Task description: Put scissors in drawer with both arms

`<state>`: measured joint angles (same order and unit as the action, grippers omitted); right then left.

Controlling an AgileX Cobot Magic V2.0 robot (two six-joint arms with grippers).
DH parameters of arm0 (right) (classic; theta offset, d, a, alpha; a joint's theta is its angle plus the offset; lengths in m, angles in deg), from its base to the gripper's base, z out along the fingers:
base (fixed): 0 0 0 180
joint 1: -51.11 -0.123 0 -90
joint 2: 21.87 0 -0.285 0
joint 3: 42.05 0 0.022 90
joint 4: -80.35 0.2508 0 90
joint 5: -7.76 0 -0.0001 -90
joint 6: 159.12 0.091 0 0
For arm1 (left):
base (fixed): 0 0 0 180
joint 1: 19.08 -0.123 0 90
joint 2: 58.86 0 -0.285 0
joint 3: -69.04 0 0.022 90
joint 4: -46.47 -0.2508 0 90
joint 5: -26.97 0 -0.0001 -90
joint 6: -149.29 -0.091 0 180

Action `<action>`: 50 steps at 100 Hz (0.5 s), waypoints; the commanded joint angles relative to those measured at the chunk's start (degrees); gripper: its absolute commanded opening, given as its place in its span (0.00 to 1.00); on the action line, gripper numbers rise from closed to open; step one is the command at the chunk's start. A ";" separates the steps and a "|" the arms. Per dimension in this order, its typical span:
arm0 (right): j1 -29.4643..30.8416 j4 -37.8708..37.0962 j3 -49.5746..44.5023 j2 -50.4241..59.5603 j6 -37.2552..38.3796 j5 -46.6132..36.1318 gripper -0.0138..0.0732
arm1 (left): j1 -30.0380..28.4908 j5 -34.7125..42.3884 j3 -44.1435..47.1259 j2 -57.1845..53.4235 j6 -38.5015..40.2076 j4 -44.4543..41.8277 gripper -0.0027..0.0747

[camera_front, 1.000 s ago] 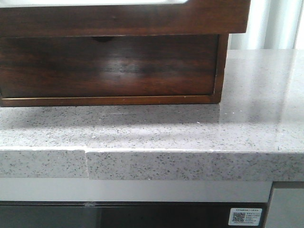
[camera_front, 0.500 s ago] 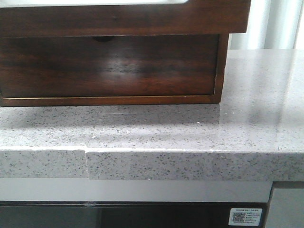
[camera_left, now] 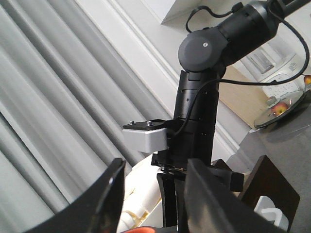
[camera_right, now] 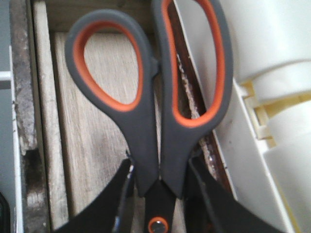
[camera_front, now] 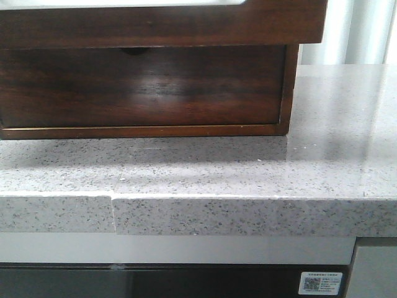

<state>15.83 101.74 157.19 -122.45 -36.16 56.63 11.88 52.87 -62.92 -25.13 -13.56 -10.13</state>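
The scissors (camera_right: 150, 97) have grey handle loops with orange inserts. My right gripper (camera_right: 159, 165) is shut on them just above the pivot, handles pointing away, over a pale wood surface beside a dark-brown edge (camera_right: 192, 102). In the left wrist view my left gripper (camera_left: 155, 167) is open and empty, facing the right arm (camera_left: 199, 97); an orange bit of the scissors (camera_left: 146, 229) shows low between its fingers. The drawer (camera_front: 161, 28) is pulled out at the top of the front view, its white lining (camera_front: 124, 2) barely showing. No gripper shows in the front view.
Below the drawer is a taller dark-wood drawer front (camera_front: 142, 87) with a half-round notch, in a chest on a speckled grey counter (camera_front: 248, 167). White plastic items (camera_right: 272, 97) lie right of the scissors. A plate with fruit (camera_left: 282, 109) stands farther off.
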 commanded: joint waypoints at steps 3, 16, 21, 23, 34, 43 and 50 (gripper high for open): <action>0.12 0.69 1.41 0.97 0.43 -1.80 0.41 | 0.44 1.51 -1.82 0.35 0.80 2.48 0.39; 0.12 0.69 1.41 0.84 0.43 -1.80 0.51 | 0.44 1.51 -1.82 0.35 0.80 2.48 0.39; 0.12 0.69 1.41 0.84 0.43 -1.49 0.51 | 0.44 1.51 -1.82 0.35 0.80 2.48 0.39; 0.12 0.69 1.41 0.84 0.43 -1.33 0.51 | 0.44 1.51 -1.82 0.35 0.80 2.48 0.39; 0.12 0.69 1.41 0.84 0.43 -0.83 0.51 | 0.44 1.51 -1.82 0.35 0.80 2.48 0.39; 0.12 0.69 1.41 0.95 0.43 -0.05 0.51 | 0.44 1.51 -1.82 0.35 0.80 2.48 0.39; 0.12 0.69 1.76 1.04 0.43 1.35 0.51 | 0.44 1.51 -1.82 0.35 0.80 2.48 0.39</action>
<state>15.83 101.71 157.40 -122.69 -36.63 56.55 11.88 52.78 -62.92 -25.13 -13.44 -10.13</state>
